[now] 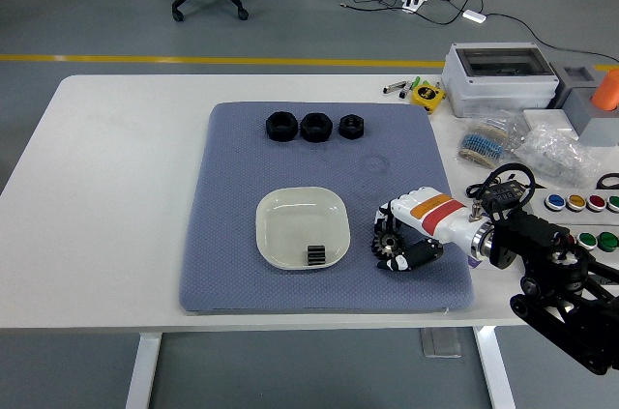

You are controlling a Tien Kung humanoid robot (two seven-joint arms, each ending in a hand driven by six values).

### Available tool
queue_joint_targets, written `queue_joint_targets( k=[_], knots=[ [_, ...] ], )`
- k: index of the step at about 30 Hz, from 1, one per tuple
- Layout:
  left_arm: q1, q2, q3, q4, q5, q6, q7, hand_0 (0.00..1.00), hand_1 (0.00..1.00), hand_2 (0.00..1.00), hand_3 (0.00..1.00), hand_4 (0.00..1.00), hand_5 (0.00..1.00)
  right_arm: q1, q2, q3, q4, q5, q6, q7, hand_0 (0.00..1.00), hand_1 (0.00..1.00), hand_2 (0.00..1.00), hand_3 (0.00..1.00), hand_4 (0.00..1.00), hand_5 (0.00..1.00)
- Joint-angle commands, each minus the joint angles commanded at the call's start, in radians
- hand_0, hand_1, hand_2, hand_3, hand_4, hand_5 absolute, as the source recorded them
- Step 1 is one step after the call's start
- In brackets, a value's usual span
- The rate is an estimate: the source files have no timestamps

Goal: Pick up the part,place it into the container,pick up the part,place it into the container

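Observation:
A small black gear (388, 246) lies on the blue-grey mat (242, 167), just right of the white dish (280, 211). My right hand (398, 243), white with an orange band and black fingertips, reaches in from the right. Its fingers (385, 219) curl down over the gear's far side. The thumb (418, 255) presses in from the near side, so the hand is shut on the gear, which still rests on the mat. Inside the dish, near its front rim, sits a small ribbed black part (314, 254). My left arm does not show.
Three black nuts (312, 126) stand in a row at the mat's far edge. To the right are a grey lidded box (499, 77), bags of small parts (522, 146), coloured buttons (580, 204) and a yellow tape measure (426, 94).

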Motion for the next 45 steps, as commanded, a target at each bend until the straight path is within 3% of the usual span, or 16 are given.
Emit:
queue_joint_targets(
  k=[19,36,42,43,45],
  knots=[
    [0.003,0.0,-0.01,0.0,0.009,-0.001,0.003,0.741,0.698,0.647,0.584,0.641,0.618,0.014,0.004,0.006,-0.046,-0.046,-0.006,0.002,0.289,0.457,0.496,0.511,0.832,0.427],
    [0.01,0.002,-0.025,0.0,0.034,-0.004,0.007,0.74,0.697,0.647,0.584,0.641,0.618,0.025,-0.014,0.015,-0.048,-0.05,0.032,0.004,0.286,0.451,0.495,0.51,0.813,0.418],
    [0.01,0.002,-0.027,0.0,0.037,-0.005,0.008,0.74,0.698,0.647,0.583,0.641,0.619,0.025,-0.012,0.013,-0.056,-0.031,0.035,0.009,0.251,0.421,0.485,0.503,0.807,0.42],
    [0.009,0.001,-0.026,0.0,0.036,-0.005,0.007,0.74,0.696,0.646,0.584,0.641,0.619,0.025,-0.012,0.013,-0.058,-0.029,0.037,0.009,0.172,0.361,0.447,0.495,0.801,0.434],
    [0.008,0.001,-0.024,0.0,0.034,-0.005,0.007,0.74,0.696,0.646,0.584,0.641,0.619,0.025,-0.01,0.013,-0.065,-0.027,0.04,0.008,0.172,0.361,0.447,0.495,0.801,0.434]
  ],
)
